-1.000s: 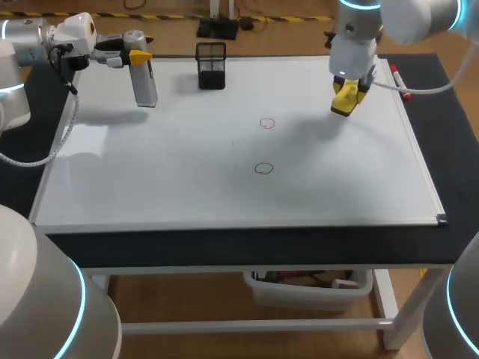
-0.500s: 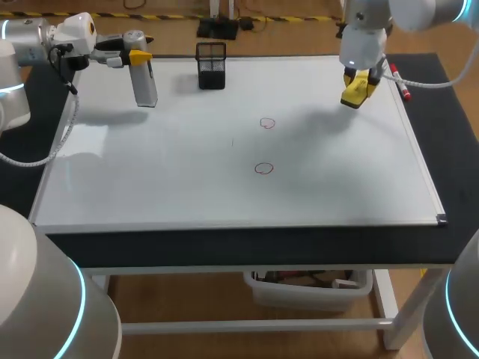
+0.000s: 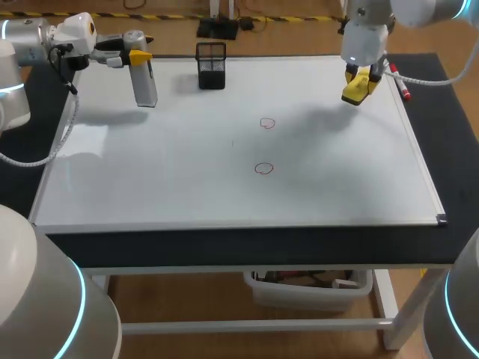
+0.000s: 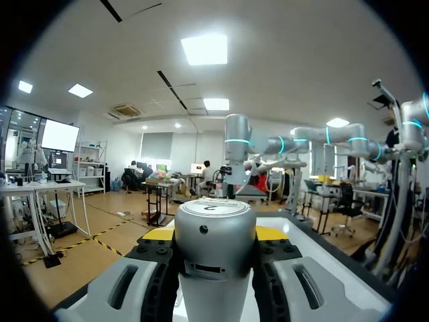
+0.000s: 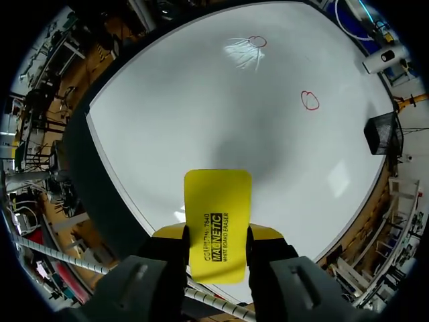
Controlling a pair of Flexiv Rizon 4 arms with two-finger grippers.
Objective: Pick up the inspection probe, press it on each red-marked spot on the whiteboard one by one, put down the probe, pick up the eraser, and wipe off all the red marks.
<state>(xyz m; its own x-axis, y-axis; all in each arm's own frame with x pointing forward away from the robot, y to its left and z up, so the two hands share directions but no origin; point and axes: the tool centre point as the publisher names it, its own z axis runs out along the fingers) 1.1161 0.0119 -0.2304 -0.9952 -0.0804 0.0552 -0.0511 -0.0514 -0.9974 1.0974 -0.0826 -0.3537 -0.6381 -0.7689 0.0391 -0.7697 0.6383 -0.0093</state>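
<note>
The silver inspection probe (image 3: pixel 144 84) hangs upright over the far left corner of the whiteboard (image 3: pixel 165 172), and my left gripper (image 3: pixel 138 56) is shut on its upper end. In the left wrist view the probe's round cap (image 4: pixel 214 225) fills the space between the fingers (image 4: pixel 153 268) of the left gripper (image 4: pixel 214 236). My right gripper (image 3: pixel 359 78) is shut on the yellow eraser (image 3: pixel 356 88), held above the board's far right part. The eraser (image 5: pixel 218 221) sticks out ahead of the right gripper (image 5: pixel 218 233). Two red circles (image 3: pixel 267 123) (image 3: pixel 263 169) are drawn mid-board; both red marks (image 5: pixel 257 41) (image 5: pixel 310 100) lie nearer to me than the eraser and to its left.
A black mesh holder (image 3: pixel 212 66) stands at the board's far edge, also seen as the mesh holder (image 5: pixel 383 133) in the right wrist view. A red marker (image 3: pixel 399 82) lies along the right frame. A dark table border (image 3: pixel 239 247) rings the board.
My right arm has carried the eraser farther out and to the right, away from the red circles. The left arm and the probe have not moved.
</note>
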